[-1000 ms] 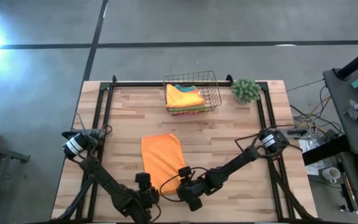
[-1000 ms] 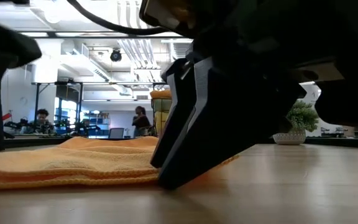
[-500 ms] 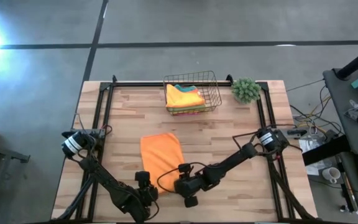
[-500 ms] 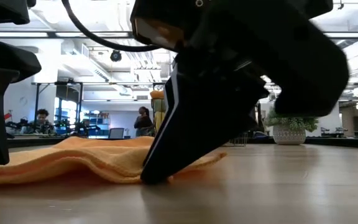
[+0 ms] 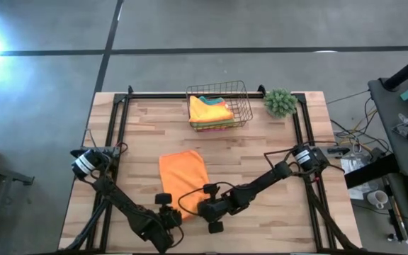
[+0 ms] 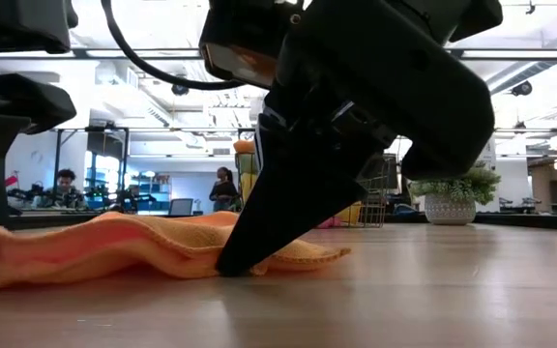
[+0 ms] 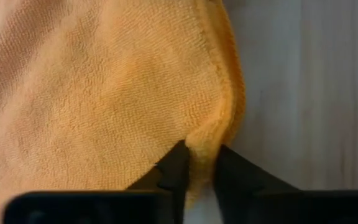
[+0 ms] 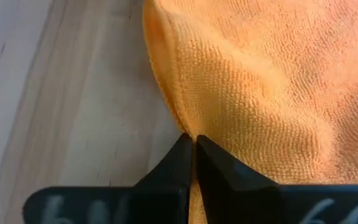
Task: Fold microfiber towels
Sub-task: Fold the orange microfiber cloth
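Left gripper (image 7: 197,163): down at the near edge of the table, fingers pinched onto the hem of the orange towel (image 5: 183,178), a ridge of cloth bunched between the tips
Right gripper (image 8: 193,154): right beside it at the same near edge, fingertips closed tight together on the towel's near corner, cloth caught in the nip
Both arms: reaching in low from the left and right sides of the table (image 5: 268,145), wrists meeting just in front of the towel
Orange towel: lying on the bare wood at the middle of the table, slightly left of centre, its far part flat, its near edge rucked up into soft waves in the low view (image 6: 153,244)
Contact: left fingers (image 7: 173,171) on the towel's hem, right fingers (image 8: 178,163) on the other near corner, both touching cloth and close to the wood
Wire basket (image 5: 218,106): at the far edge of the table, well apart from the grippers
Basket contents: a stack of folded towels (image 5: 210,110), yellow on top, with teal, orange and pink edges showing under it
Plant (image 5: 280,102): small green fuzzy one, just right of the basket at the far edge
Background: one person seated and one standing in the room beyond the table, seen in the low view (image 6: 64,186)
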